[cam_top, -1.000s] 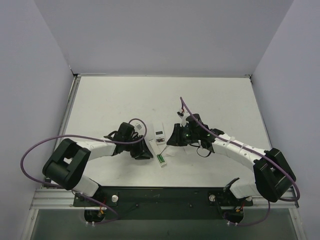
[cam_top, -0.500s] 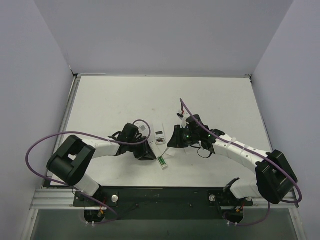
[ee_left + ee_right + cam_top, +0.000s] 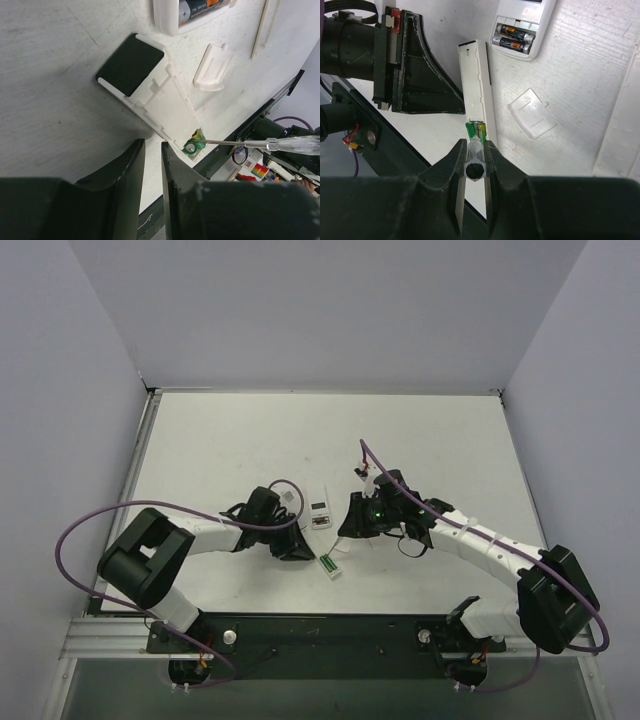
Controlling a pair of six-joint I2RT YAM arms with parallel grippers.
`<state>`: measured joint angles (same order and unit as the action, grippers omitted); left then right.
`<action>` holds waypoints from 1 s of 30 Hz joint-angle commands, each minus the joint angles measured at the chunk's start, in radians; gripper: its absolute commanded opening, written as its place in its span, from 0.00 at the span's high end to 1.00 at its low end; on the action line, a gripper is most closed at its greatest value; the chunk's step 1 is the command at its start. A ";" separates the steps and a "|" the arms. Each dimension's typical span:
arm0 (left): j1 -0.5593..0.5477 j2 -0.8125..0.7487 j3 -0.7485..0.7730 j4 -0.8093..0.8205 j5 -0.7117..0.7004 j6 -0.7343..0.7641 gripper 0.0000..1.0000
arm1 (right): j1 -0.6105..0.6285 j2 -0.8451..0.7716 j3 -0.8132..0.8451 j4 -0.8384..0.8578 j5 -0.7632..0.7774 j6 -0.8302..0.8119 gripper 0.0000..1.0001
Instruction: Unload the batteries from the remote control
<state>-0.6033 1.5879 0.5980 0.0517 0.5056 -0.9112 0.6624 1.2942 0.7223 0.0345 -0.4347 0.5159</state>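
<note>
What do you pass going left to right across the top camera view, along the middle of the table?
left gripper → green batteries → right gripper

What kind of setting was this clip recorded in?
Probably a lab robot test cell: a bare white table enclosed by plain white wall panels, with a metal mounting rail at the near edge. Small remotes lie between the arms, one with green batteries.

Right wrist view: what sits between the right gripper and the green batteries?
In the right wrist view, only the clear tool the right gripper holds; it runs forward to the green batteries at the slim remote's near end.
</note>
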 commanded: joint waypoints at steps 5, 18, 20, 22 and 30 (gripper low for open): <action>-0.055 -0.002 0.026 0.040 -0.022 -0.025 0.70 | 0.003 -0.030 0.014 -0.019 -0.021 -0.024 1.00; -0.090 0.034 0.039 0.062 -0.035 -0.043 0.71 | -0.004 -0.045 -0.006 0.011 -0.065 -0.008 1.00; -0.090 0.037 0.040 0.062 -0.033 -0.043 0.71 | -0.004 -0.044 -0.009 0.013 -0.062 -0.007 1.00; -0.092 0.038 0.042 0.063 -0.033 -0.045 0.70 | -0.004 -0.047 -0.015 0.016 -0.061 -0.002 1.00; -0.093 0.044 0.048 0.063 -0.036 -0.045 0.71 | -0.007 -0.065 -0.015 0.012 -0.059 -0.004 1.00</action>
<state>-0.6876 1.6127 0.6090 0.0776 0.4973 -0.9615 0.6598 1.2697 0.7113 0.0372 -0.4587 0.5034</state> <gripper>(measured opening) 0.293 0.125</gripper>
